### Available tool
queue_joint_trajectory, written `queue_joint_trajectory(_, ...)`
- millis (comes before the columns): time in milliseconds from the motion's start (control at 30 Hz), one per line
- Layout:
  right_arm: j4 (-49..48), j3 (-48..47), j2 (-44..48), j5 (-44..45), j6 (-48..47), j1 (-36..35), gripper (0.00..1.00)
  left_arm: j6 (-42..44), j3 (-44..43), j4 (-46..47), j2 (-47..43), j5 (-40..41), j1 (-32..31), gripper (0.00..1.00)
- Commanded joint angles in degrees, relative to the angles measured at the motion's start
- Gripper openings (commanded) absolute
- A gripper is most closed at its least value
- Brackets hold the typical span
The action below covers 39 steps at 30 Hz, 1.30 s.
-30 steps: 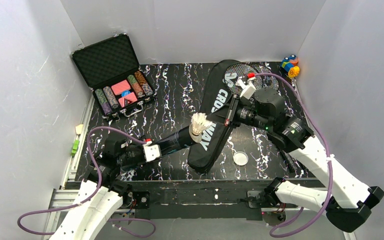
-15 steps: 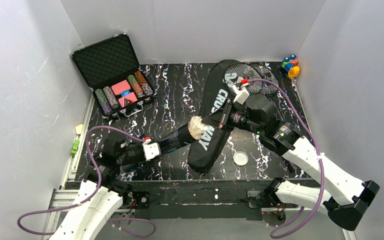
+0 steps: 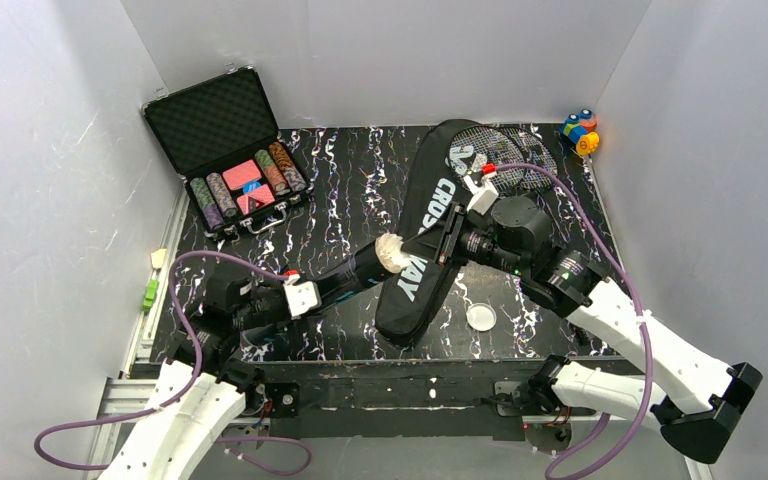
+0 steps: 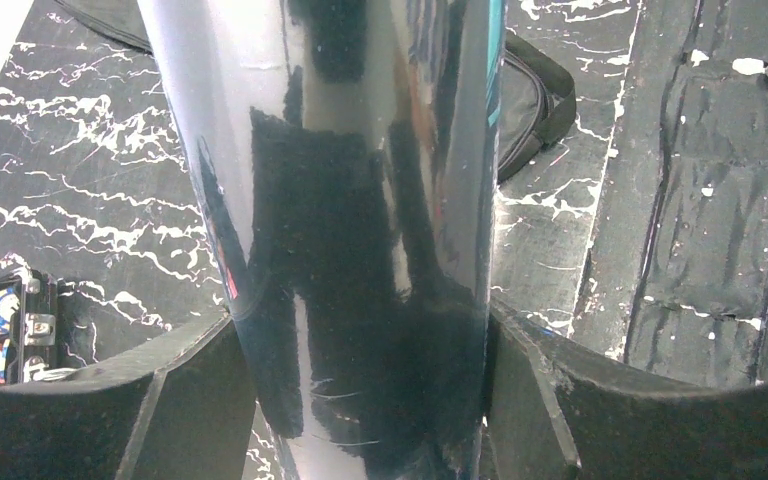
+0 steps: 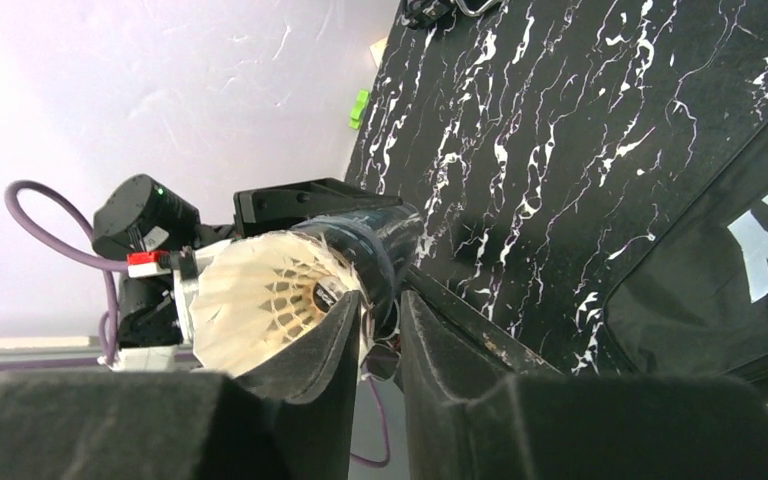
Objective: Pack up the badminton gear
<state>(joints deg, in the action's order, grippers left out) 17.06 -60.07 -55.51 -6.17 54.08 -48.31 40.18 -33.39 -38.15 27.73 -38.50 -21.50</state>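
My left gripper (image 3: pixel 322 291) (image 4: pixel 360 345) is shut on the long dark tube (image 3: pixel 356 272) (image 4: pixel 350 200) and holds it slanted above the table, mouth toward the right arm. A white feather shuttlecock (image 3: pixel 391 251) (image 5: pixel 260 300) sits in the tube's mouth, skirt outward. My right gripper (image 3: pixel 415 247) (image 5: pixel 380 300) pinches the skirt's edge at the tube rim, one finger inside the skirt and one outside, with a narrow gap. The black CROSSWAY bag (image 3: pixel 430 215) (image 5: pixel 720 270) lies under them. Dark strung rackets (image 3: pixel 512 165) show at the bag's far end. The round lid (image 3: pixel 480 317) lies near the front.
An open black case of poker chips (image 3: pixel 235 150) stands at the back left. Colourful toy blocks (image 3: pixel 580 130) sit in the back right corner. White walls enclose the table on three sides. A green clip (image 3: pixel 149 293) sits on the left rail.
My right gripper carried the shuttlecock down and left to the tube's mouth, and it now sits deeper in the tube. My left arm raised the tube slightly toward it.
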Motion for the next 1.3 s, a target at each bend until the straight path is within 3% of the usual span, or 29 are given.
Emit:
queue_joint_trajectory(0, -0.62, 0.79, 0.50, -0.42, -0.59, -0.98, 0.33, -0.89, -2.49, 3.28, -0.27, -2.09, -0.08, 0.18)
queue_joint_trajectory(200, 1.97, 1.35, 2.11, 1.52, -1.86, -1.08, 0.41, -0.65, -3.34, 2.94, 0.37, -1.99, -0.12, 0.18)
queue_joint_trajectory(367, 4.66, 0.78, 3.25, 3.14, -3.75, -1.08, 0.64, -0.29, -3.69, 2.90, 0.66, -2.08, -0.12, 0.18)
queue_joint_trajectory(1133, 1.31, -3.27, -7.20, -1.61, -5.24, -4.95, 0.57, 1.26, -4.18, 1.94, 1.24, -2.90, -0.11, 0.18)
queue_joint_trajectory(1267, 5.71, -7.12, -5.95, 0.79, -6.39, -4.95, 0.60, 3.24, -3.70, 1.02, 1.07, -2.59, -0.12, 0.18)
